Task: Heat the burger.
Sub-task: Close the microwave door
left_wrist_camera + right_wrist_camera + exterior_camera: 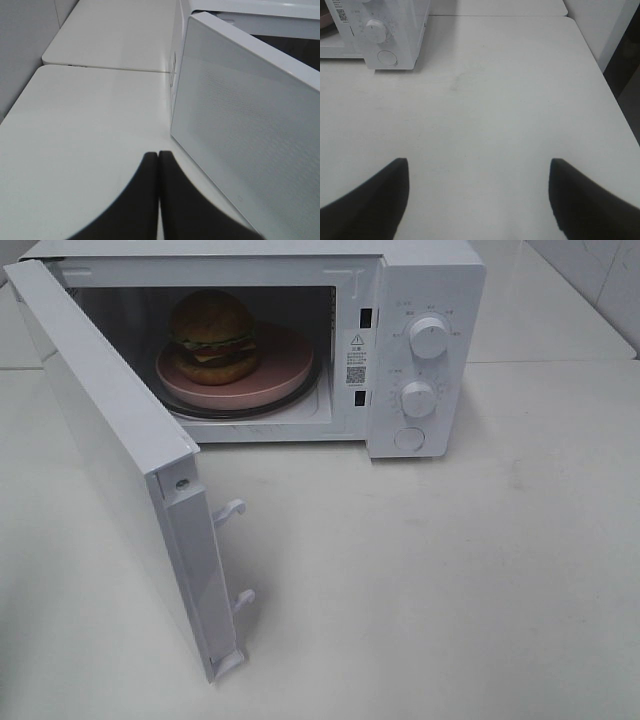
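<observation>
Jaws on the left gripper (158, 154) are sitting fully together, gripping nothing. They are hanging just beside the outer face of the door (250, 135), over the table (75, 150). Judgement: pinched tips are serving as a blunt pusher for swinging the door closed. Whether they are touching the door, I cannot tell.

Right gripper (478, 161) is holding its jaws wide and empty above bare table, well apart from the microwave (395, 30). It is probably waiting clear of the door's swing, facing the knobs.

Burger (212, 337) is sitting upright on the plate (285, 375) inside the cavity, toward the plate's left side. Loading is looking done; closing the door and setting a knob (428, 337) are remaining.

Hidden or unclear: neither arm is showing in the high view, the burger's rear is out of sight, and the dial markings are reading too small.
</observation>
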